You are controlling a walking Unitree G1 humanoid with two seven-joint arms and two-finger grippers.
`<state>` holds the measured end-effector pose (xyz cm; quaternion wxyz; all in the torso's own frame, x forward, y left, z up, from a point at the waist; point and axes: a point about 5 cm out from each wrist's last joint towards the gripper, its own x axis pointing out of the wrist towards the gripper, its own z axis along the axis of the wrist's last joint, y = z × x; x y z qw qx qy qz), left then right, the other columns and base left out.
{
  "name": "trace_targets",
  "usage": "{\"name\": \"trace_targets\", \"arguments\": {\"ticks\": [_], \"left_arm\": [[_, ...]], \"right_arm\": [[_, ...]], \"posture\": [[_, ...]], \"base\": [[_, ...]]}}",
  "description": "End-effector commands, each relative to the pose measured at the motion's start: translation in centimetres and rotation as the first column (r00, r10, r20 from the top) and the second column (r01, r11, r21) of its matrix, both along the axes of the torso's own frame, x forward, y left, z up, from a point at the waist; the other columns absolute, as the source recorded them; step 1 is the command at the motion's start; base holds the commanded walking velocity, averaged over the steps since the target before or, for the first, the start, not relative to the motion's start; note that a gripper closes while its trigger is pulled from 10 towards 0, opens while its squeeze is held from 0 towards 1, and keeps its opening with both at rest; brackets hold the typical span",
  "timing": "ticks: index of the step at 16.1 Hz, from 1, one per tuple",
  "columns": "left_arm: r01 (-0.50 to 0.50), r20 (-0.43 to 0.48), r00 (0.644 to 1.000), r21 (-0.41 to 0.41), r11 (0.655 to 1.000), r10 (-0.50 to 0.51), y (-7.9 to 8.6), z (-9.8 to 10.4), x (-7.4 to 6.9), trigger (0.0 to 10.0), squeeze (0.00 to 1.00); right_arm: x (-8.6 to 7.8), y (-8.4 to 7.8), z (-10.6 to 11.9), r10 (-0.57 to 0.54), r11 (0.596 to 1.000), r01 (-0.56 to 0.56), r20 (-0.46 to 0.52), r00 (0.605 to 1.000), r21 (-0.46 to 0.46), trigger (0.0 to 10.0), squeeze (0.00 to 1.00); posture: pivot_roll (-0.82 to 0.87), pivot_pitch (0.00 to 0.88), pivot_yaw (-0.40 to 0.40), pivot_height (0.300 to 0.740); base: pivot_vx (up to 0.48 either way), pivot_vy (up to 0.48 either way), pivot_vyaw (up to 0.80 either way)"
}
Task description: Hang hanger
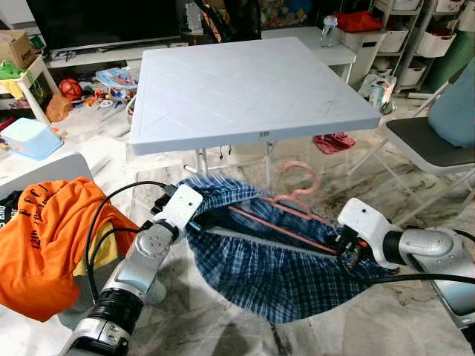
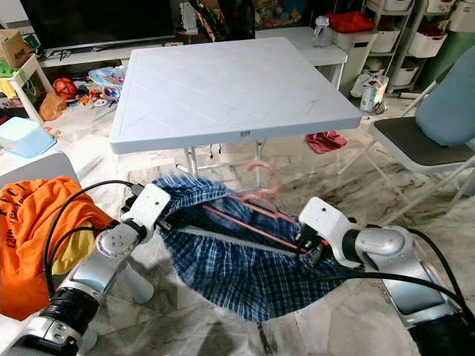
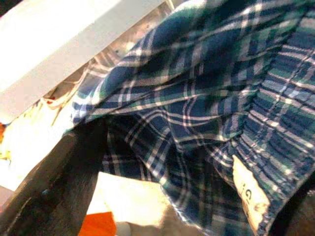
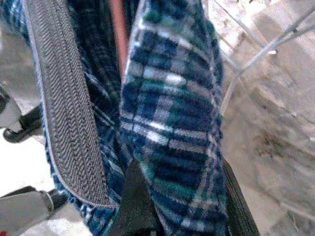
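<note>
While our left gripper (image 1: 199,219) is spread wide open at one edge of the blue plaid garment (image 1: 282,274), our right gripper (image 1: 343,248) clamps the opposite edge, stretching it open in front of the white folding table (image 1: 245,85). We see the pink hanger (image 1: 286,200) lying inside the opening, its hook poking upward.

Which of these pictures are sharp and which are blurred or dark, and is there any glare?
Left eye view: evenly lit and mostly sharp; the white table is bright without strong glare; the pink hanger hook looks slightly smeared. Left wrist view: the plaid garment is soft, a dark shaded area sits in one corner. Right wrist view: the plaid cloth is close and blurred, the floor beyond is washed out.
</note>
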<state>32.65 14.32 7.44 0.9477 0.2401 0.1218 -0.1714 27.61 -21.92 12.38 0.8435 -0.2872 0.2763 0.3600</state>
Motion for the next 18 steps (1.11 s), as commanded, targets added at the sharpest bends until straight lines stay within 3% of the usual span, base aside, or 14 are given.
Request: {"name": "trace_targets", "arguments": {"ticks": [1,3,4,6,10,13,18], "left_arm": [[-0.039,0.008,0.999,0.032,0.999,0.039,1.9,0.1,-0.1,10.0,0.0],[-0.04,0.007,0.999,0.025,0.999,0.04,2.2,0.3,-0.2,10.0,0.0],[0.02,-0.012,1.0,0.0,1.0,-0.02,1.7,0.7,-0.5,10.0,0.0],[0.077,-0.019,0.997,-0.03,0.997,-0.077,1.1,1.5,-0.7,10.0,0.0],[-0.017,-0.07,0.998,-0.194,0.981,0.004,2.9,2.4,0.1,10.0,0.0],[-0.07,-0.122,0.992,-0.333,0.94,0.031,3.5,3.0,0.7,10.0,0.0],[-0.096,-0.177,0.984,-0.445,0.89,0.018,3.3,3.0,0.8,10.0,0.0]], "right_arm": [[0.2,-1.1,0.5,-0.011,0.998,0.013,0.031,0.999,-0.061,10.0,0.0],[0.3,-1.7,0.4,-0.018,0.995,0.022,0.04,0.999,-0.101,10.0,0.0],[0.9,-2.6,0.4,-0.033,0.985,0.046,0.077,0.996,-0.166,10.0,0.0],[1.4,-4.1,0.3,0.05,0.959,-0.013,0.124,0.991,-0.283,10.0,0.0],[1.1,-6.9,2.9,0.074,0.976,-0.033,0.187,0.98,-0.213,10.0,0.0],[0.7,-8.5,4.2,0.143,0.966,-0.073,0.279,0.949,-0.247,10.0,0.0],[0.5,-7.4,4.2,0.164,0.982,-0.119,0.355,0.92,-0.143,10.0,0.0]], "posture": [[-0.15,0.0,0.004,0.74],[-0.15,0.0,0.004,0.74],[-0.15,0.0,0.0,0.74],[-0.14,0.0,-0.005,0.74],[-0.15,0.0,-0.002,0.74],[-0.17,0.0,0.008,0.74],[-0.16,0.0,0.018,0.74]], "base": [[0.0,0.0,0.0],[0.0,0.0,0.0],[0.0,0.0,0.0],[0.0,0.0,0.0],[0.0,0.0,0.0],[0.0,0.0,0.0],[0.0,0.0,0.0]]}}
